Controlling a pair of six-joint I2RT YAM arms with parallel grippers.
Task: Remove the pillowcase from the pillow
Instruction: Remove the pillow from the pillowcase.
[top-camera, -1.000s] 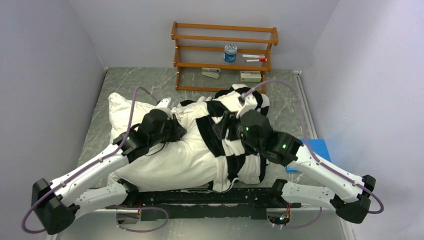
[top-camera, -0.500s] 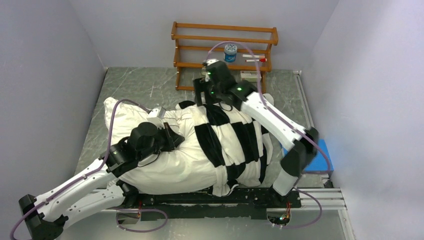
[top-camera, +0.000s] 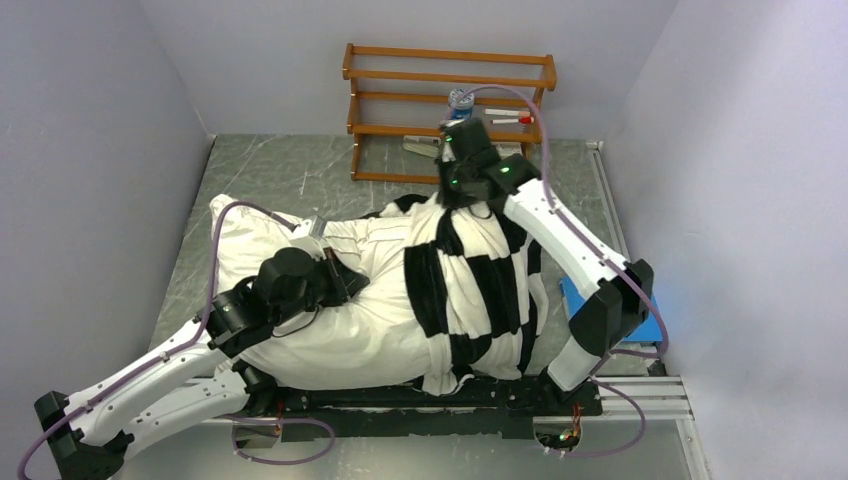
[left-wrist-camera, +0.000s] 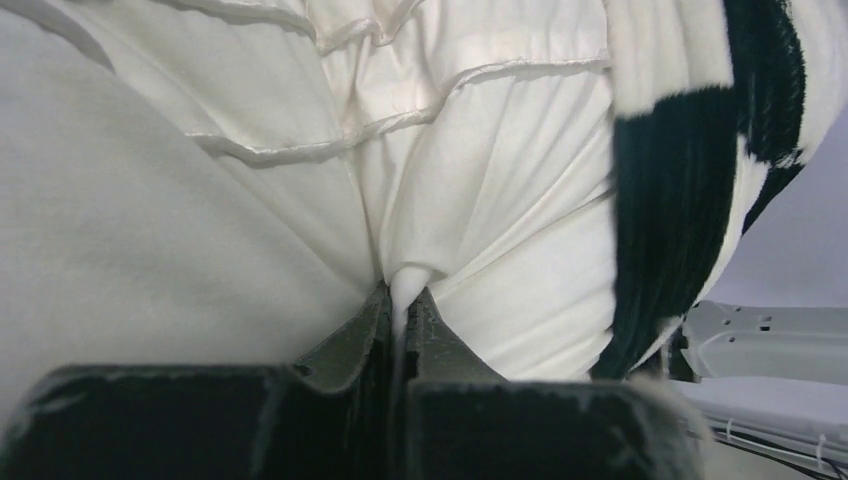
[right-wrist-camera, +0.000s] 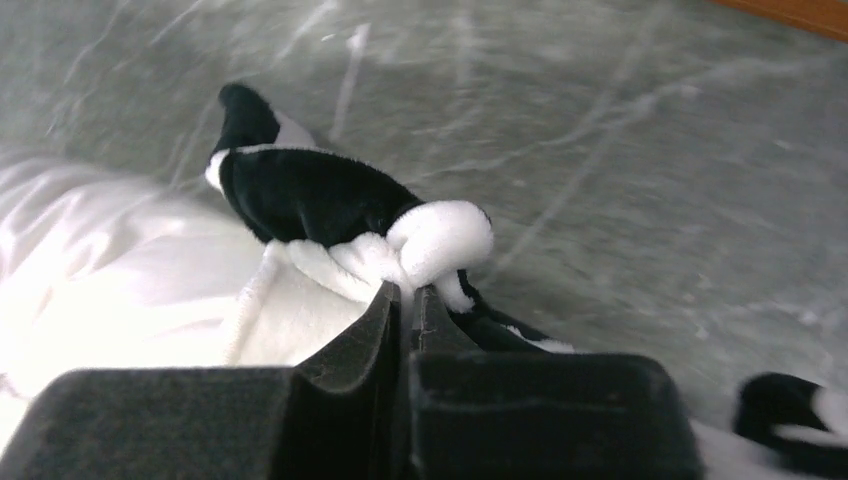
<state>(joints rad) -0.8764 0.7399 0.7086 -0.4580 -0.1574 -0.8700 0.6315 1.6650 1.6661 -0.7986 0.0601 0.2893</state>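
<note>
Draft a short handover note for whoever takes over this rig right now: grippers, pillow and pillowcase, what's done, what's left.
Left gripper: shut, pinching a fold of the bare white pillow.
Right gripper: shut on the pillowcase at its far edge.
Done: the pillow's left half is out of the case.
Left to do: the case covers the right half; likely pull it off rightward while the left gripper anchors.

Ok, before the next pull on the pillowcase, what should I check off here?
1. Pinch of left end effector on pillow: ok, shut on a fold.
2. Pinch of right end effector on pillowcase: ok, shut.
3. Right pinch holds pillowcase only: cannot tell.
4. Pillowcase fully off: not ok, it covers the pillow's right part.
5. Room between right end effector and shelf: cannot tell.
</note>
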